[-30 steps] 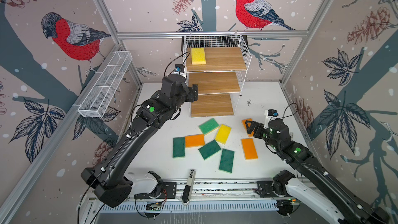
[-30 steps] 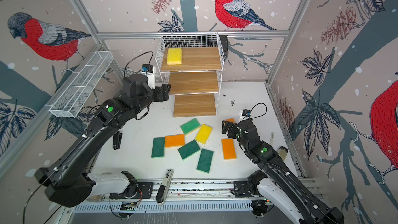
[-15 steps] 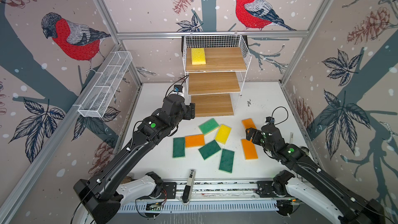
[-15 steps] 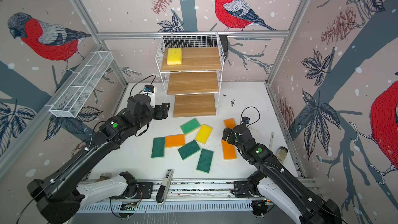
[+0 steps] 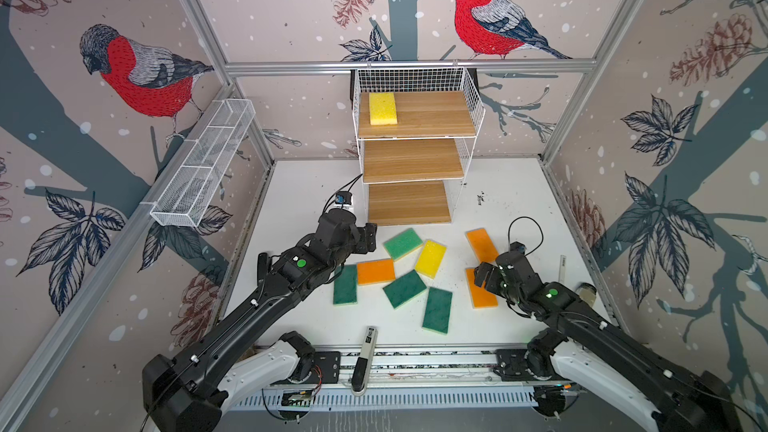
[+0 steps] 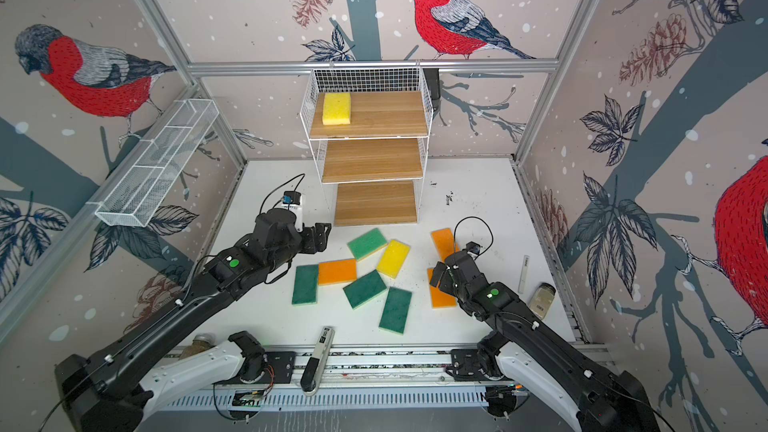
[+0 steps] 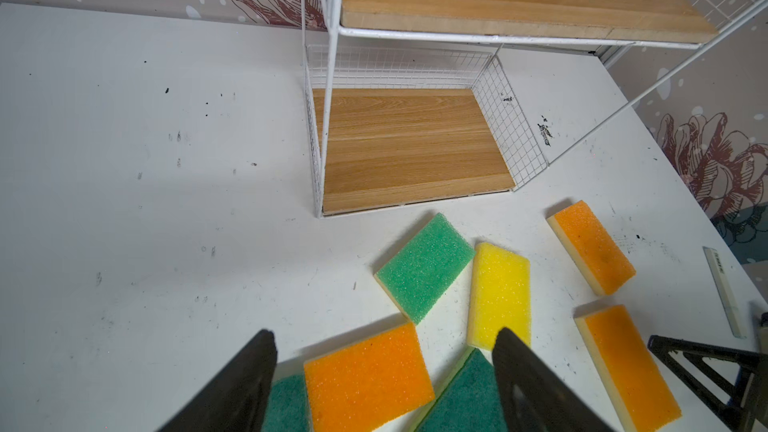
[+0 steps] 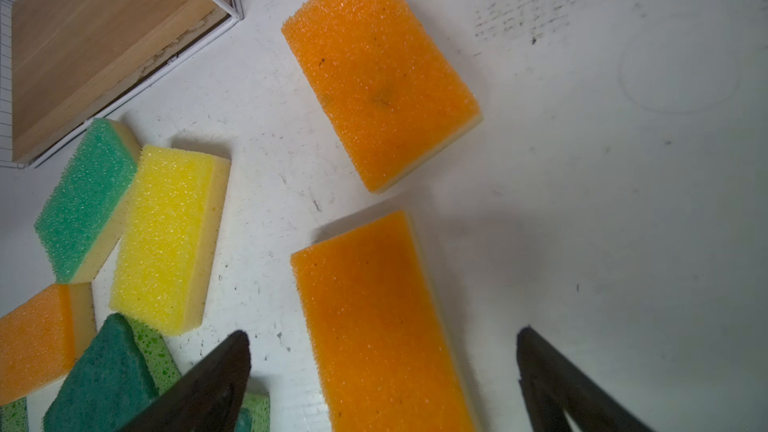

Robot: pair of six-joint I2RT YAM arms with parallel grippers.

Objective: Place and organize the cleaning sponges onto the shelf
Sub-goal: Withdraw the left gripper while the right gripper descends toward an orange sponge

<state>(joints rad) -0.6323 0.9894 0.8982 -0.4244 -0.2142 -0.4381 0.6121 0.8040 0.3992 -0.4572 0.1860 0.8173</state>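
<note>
Jaws on both arms stand wide and empty: the right gripper (image 8: 383, 332) hangs low over the orange sponge (image 8: 361, 276) near the right edge of the white surface (image 5: 299, 201). The sponge's long axis runs straight ahead between the fingers (image 8: 216, 384), so they span its short width, and this arm is far the nearer. The left gripper (image 7: 384, 331) hovers at the cluster of sponges (image 5: 399, 272) before the shelf (image 5: 409, 201), whose top board (image 5: 432, 114) holds one yellow sponge (image 5: 382, 108) at its back left corner. A second ago the left arm was raised beside the middle board (image 5: 411, 160) and the right sat farther out; since then the left has come down and the right has drawn back.
</note>
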